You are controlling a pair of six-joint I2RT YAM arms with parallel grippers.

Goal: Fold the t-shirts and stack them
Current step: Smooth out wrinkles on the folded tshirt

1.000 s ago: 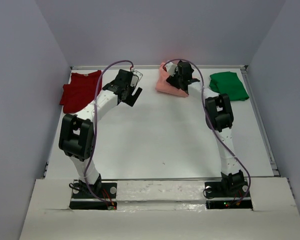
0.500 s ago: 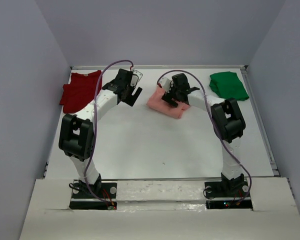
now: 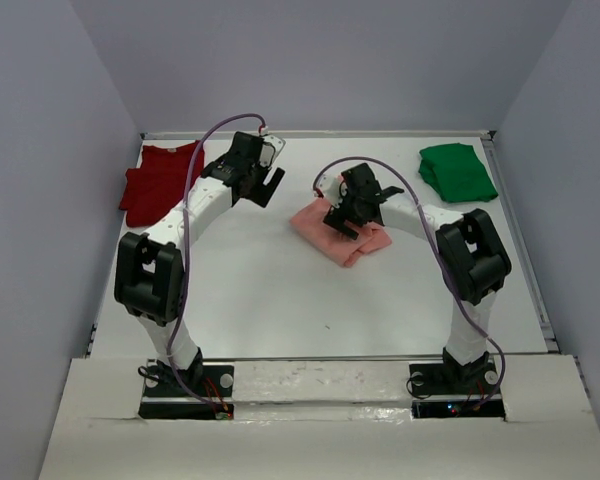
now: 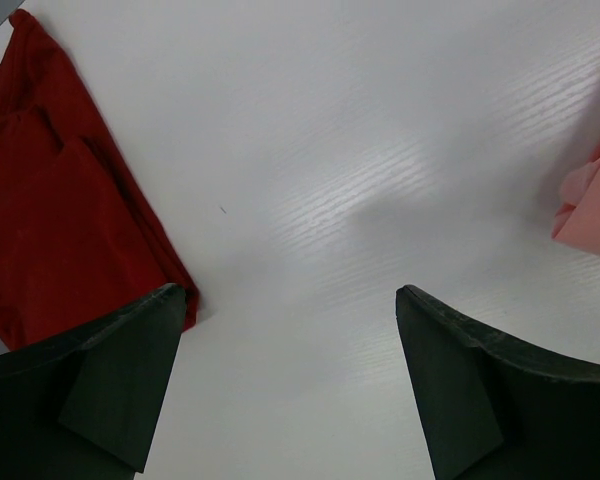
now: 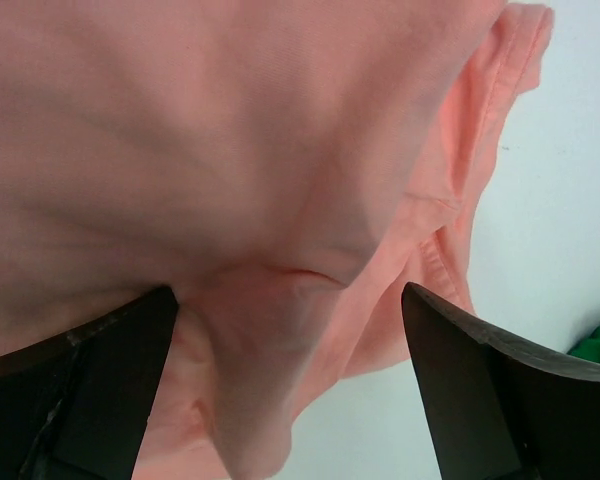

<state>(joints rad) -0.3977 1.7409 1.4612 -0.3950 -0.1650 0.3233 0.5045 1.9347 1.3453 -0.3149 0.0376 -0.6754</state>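
Top external: salmon-pink shirt point(image 3: 330, 245) dragged nearer, away from green shirt point(image 3: 458, 171).

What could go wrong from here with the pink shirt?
1. The right gripper is open over the salmon-pink shirt, which lies bunched in layers. Closing here may pinch several layers and lift a lump.
2. The left gripper hangs open near the dark red shirt, away from the pink one. A one-armed pull would likely drag it, not spread it.
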